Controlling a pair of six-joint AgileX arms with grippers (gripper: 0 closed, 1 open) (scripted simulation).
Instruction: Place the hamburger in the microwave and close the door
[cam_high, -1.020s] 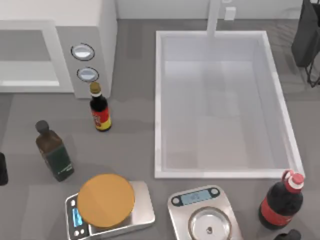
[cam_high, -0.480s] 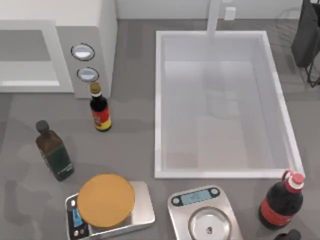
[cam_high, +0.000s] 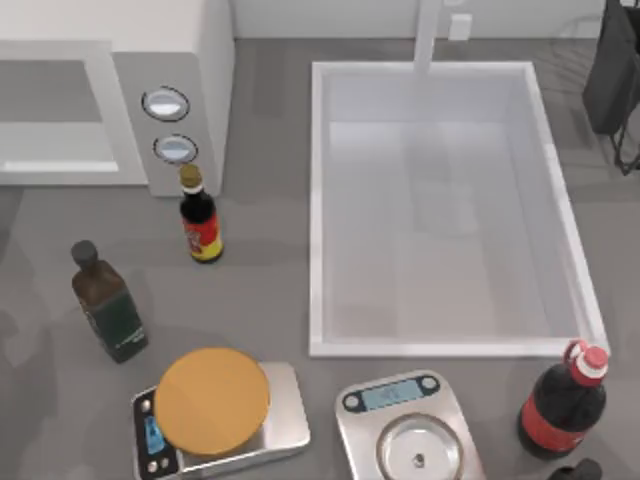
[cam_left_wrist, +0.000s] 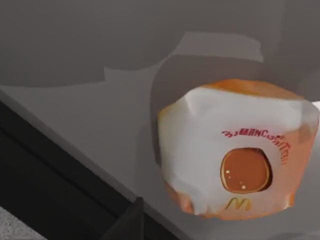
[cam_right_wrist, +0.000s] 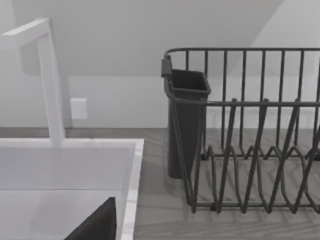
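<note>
Standing at the table's (cam_high: 270, 290) far left corner, the big white boxy microwave (cam_high: 190, 60) shows its grey panel with two silver-ringed dials. A small dark red-labelled sauce bottle (cam_high: 201, 222) stands just before it, with a dark green square bottle (cam_high: 108, 305) nearer the left edge. The left wrist view looks down on the hamburger (cam_left_wrist: 239, 155), wrapped in white-and-orange paper, resting on a grey surface; whether the left hand is wide or narrow cannot be told. Rightward lie the white rectangular sink basin (cam_high: 440, 205) and a dark wire dish rack (cam_right_wrist: 245, 135).

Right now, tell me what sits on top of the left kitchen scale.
A flat orange disc covers most of the left scale. Its platform beneath is hidden; only the blue display and steel edge show.
</note>
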